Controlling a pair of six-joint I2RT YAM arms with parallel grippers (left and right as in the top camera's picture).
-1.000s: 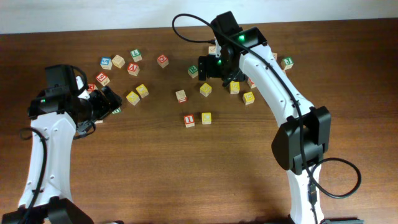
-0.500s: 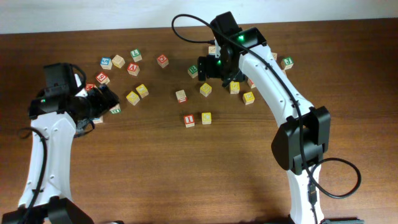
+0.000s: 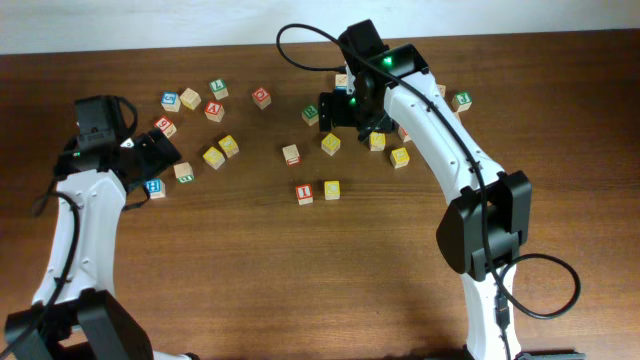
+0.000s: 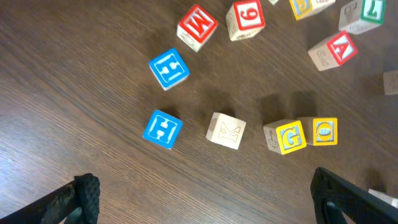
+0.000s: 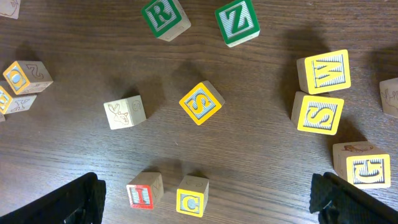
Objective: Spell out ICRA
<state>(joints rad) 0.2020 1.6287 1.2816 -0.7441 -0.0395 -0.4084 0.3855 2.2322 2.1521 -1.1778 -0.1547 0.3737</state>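
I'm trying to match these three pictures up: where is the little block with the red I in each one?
Overhead: the red I block sits near the picture's middle, slightly left.
Left wrist: not in it.
Right wrist: red I block at the bottom edge, left of centre.
Shared landmark: the yellow C block just to its right in both views.

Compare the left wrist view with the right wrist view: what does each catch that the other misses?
Only the left wrist view: the red A, red M, red 9 and blue H.
Only the right wrist view: the red I, yellow C, green R, green Z and yellow W.
Both: the dark wood table and an open, empty gripper, the left gripper and the right gripper. The yellow G and yellow O may be the right view's left-edge yellow pair; I cannot confirm.
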